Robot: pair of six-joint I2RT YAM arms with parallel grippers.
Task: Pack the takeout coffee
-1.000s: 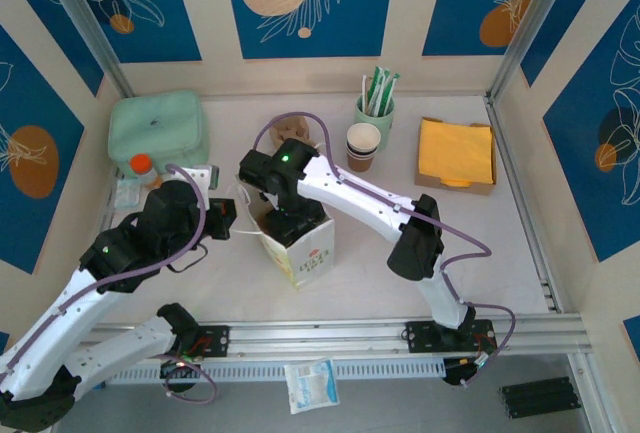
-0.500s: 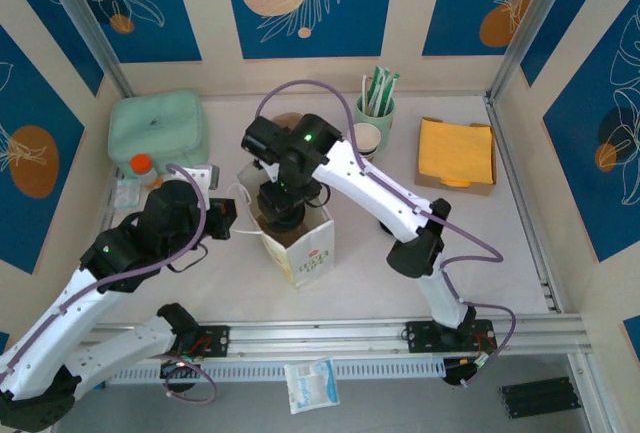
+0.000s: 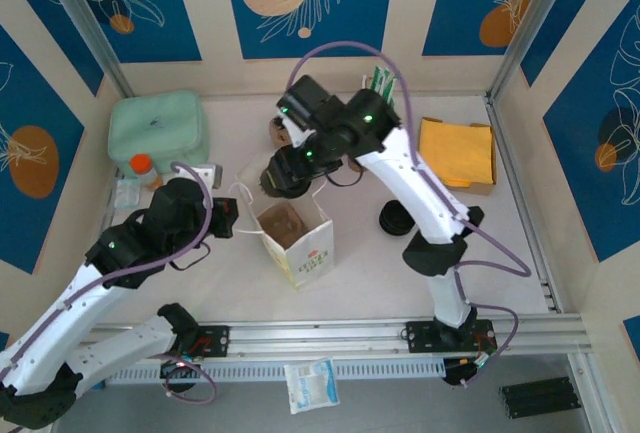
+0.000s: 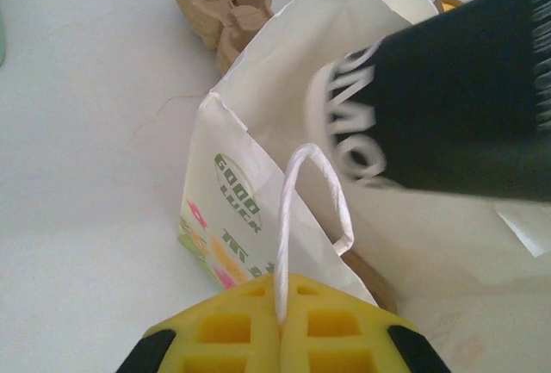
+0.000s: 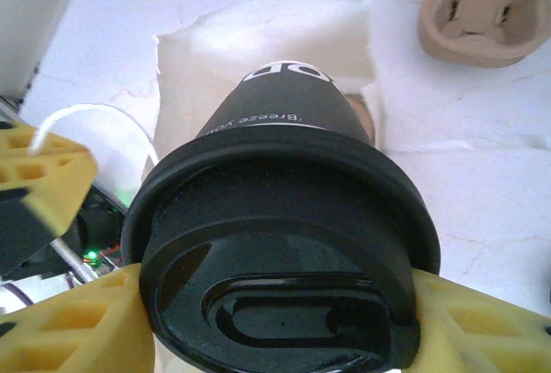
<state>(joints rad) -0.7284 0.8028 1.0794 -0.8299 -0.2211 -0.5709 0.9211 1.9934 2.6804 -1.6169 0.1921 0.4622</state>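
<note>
The right gripper (image 5: 280,326) clamps a cup (image 5: 284,119) by its rim, one yellow finger (image 5: 77,326) on each side of the black lid (image 5: 284,252); the cup is black with white lettering and hangs over the open mouth of a white bag (image 5: 275,33); at the left edge the left gripper (image 5: 43,183) shows a yellow pad, with the bag's white handle (image 5: 103,115) looping from it; a cardboard carrier (image 5: 491,11) lies on the pale table (image 5: 482,175) beyond the bag.
</note>
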